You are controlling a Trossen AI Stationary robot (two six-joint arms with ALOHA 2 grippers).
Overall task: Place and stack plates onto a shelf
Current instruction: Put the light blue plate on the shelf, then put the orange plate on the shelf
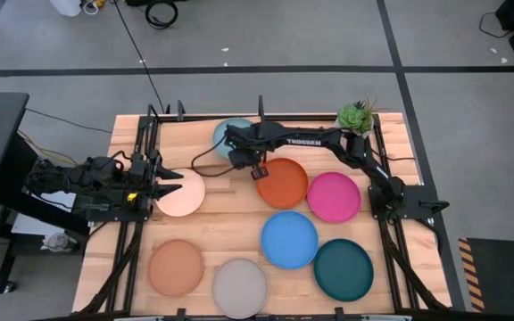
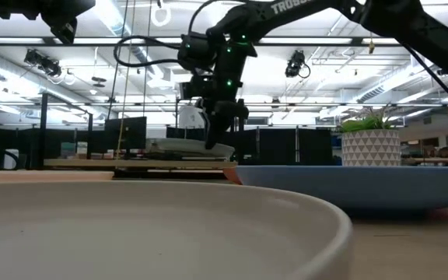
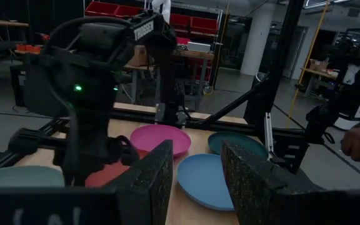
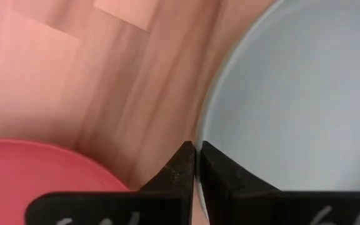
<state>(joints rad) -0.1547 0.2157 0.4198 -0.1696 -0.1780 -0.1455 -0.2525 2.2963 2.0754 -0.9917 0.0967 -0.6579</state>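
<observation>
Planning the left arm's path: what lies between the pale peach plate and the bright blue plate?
In the high view, only bare tabletop separates the pale peach plate from the bright blue plate.

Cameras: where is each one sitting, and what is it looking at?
High view: above the table, looking straight down on both arms and the plates.
Low view: at tabletop height behind the grey-white plate, looking across at the right gripper.
Left wrist view: on the left arm, looking past its open left gripper across the table.
Right wrist view: on the right arm, looking down past its shut fingers at the light blue plate.
Shared: the magenta plate also shows in the left wrist view.
</observation>
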